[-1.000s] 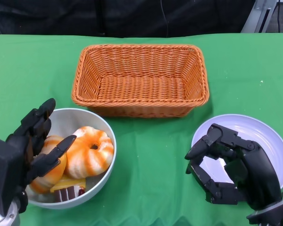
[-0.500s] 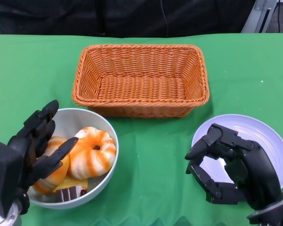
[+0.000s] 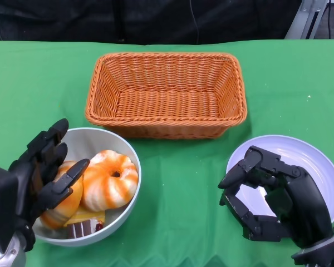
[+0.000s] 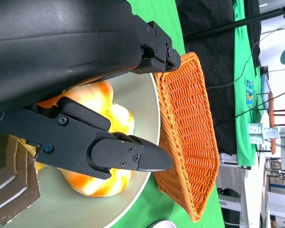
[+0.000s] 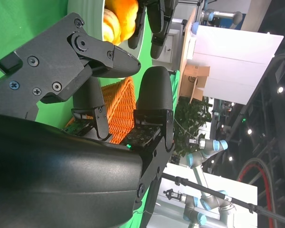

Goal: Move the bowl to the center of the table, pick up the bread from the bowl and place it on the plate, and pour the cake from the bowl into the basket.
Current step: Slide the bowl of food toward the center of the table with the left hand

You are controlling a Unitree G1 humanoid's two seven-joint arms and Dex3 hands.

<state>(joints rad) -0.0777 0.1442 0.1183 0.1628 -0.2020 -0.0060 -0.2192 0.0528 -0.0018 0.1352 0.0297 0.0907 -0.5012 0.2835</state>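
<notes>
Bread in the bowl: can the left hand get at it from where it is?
Probably yes. The left hand hangs open right over the bread in the bowl, with nothing between them.

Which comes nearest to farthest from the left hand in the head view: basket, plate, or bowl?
From the left hand, in the head view:
1. Bowl, right at the hand on the table's left; the fingers reach over its rim.
2. Basket, farther back, at the table's middle.
3. Plate, far across on the right, partly behind the right hand.
</notes>
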